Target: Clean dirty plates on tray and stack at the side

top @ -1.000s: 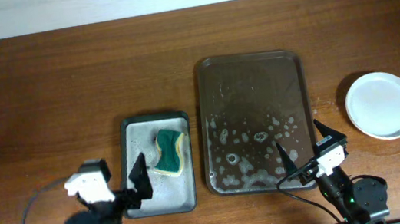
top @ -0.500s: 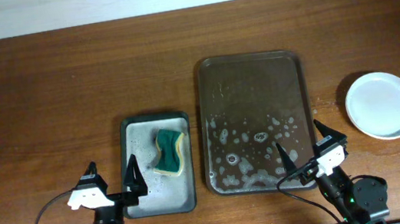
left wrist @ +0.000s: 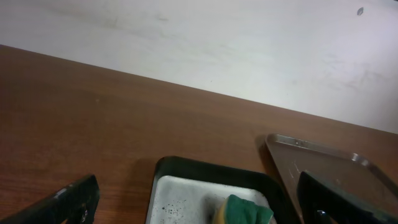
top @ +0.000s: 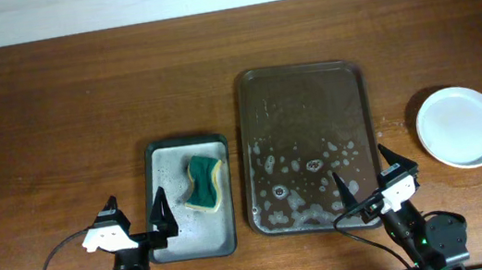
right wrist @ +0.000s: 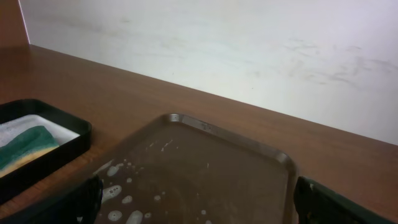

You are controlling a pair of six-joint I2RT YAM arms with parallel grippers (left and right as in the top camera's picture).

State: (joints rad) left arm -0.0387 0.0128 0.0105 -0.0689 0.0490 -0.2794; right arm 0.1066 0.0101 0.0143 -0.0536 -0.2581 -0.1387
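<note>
The dark brown tray (top: 346, 70) lies at the table's middle, bare of plates, with soap suds and water on its near half; it also shows in the right wrist view (right wrist: 205, 127) and the left wrist view (left wrist: 329, 155). White plates (top: 461, 126), plain with no marks, sit stacked on the table right of the tray; I cannot tell how many. My left gripper (top: 136, 217) is open and empty at the near left corner of the grey tray. My right gripper (top: 363, 175) is open and empty over the brown tray's near right corner.
A smaller grey metal tray (top: 162, 159) with a dark rim stands left of the brown tray and holds a green and yellow sponge (top: 204, 183), also seen in the left wrist view (left wrist: 244, 211). A white wall runs behind the table.
The left arm came down a little and turned slightly at the grey tray during the first half second, then stayed still. The right arm has not moved.
</note>
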